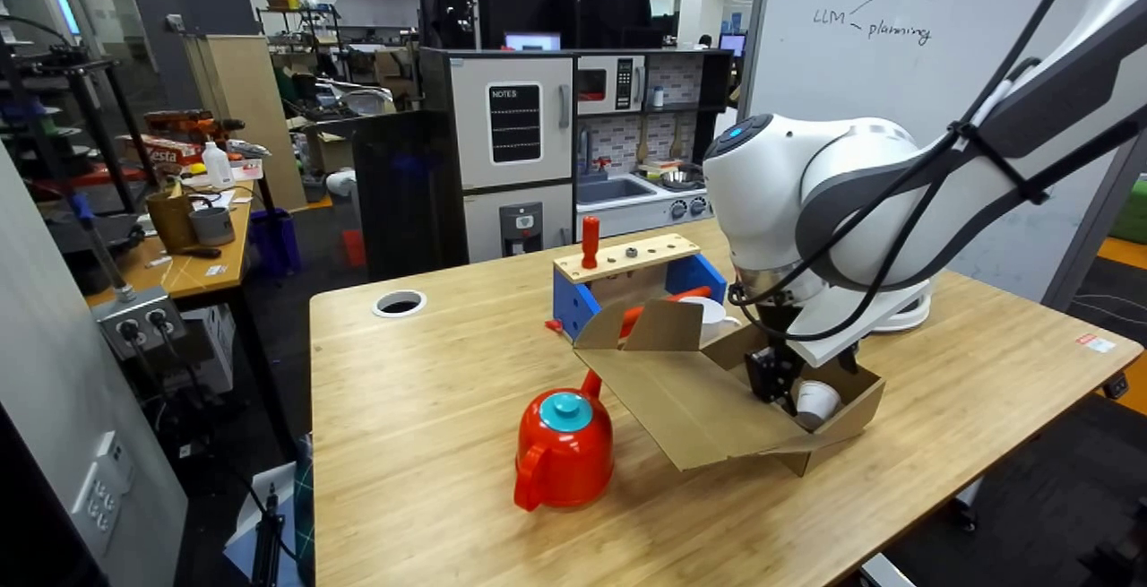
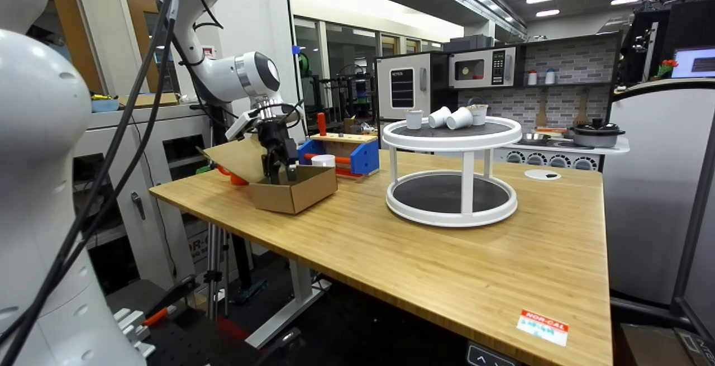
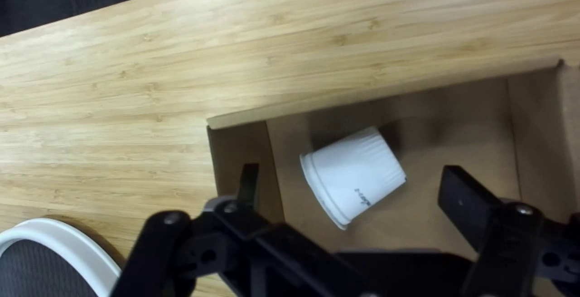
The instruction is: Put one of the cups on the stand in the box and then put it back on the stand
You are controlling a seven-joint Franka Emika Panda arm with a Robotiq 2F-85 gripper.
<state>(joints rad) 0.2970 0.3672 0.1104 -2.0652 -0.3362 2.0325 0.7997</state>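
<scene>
1 cup (image 3: 355,177) is in the 1 cardboard box (image 2: 314,191), tipped, its side wall showing in wrist view, rim end toward the stand (image 2: 447,143) side of box (tiny dark writing on it, too blurry to read, fwiw). 2 black fingers (image 3: 464,206) point down over that same box, set wide: 1 each side of the cup, w/ a gap btwn each & the cup in wrist view. 1 white arm (image 1: 762,193) reaches above box, fingers at its end. Box has 1 lg flap (image 1: 690,403) sloping outward, seen in an exterior view. Stand, qty 1, is well apart from box on the same wooden surface (image 2: 419,260); it has 2 white hoops (image 2: 452,219), 1 above the other, each ringing a dark panel (image 2: 433,194). Top level bears 4 more cups (image 2: 460,119): 1 upright cup (image 2: 414,119) on the side toward box, 1 upright cup (image 2: 479,112) on the side away from box, & 2 tipped cups (image 2: 439,117) in btwn; that's 5 incl. the boxed one. 1 red teapot (image 1: 569,457) w/ 1 teal lid (image 1: 566,412) is near box, just off the lg flap. 1 blue-sided rack (image 2: 364,158) is near box too, w/ 1 red peg (image 1: 590,242) upright in its wood top; 1 white mug (image 2: 323,161) is btwn box & rack in an exterior view. 1 NOR-CAL sticker (image 2: 542,328) is on the surface, well apart from box, & so is 1 white round pad (image 2: 542,174), also well apart.
</scene>
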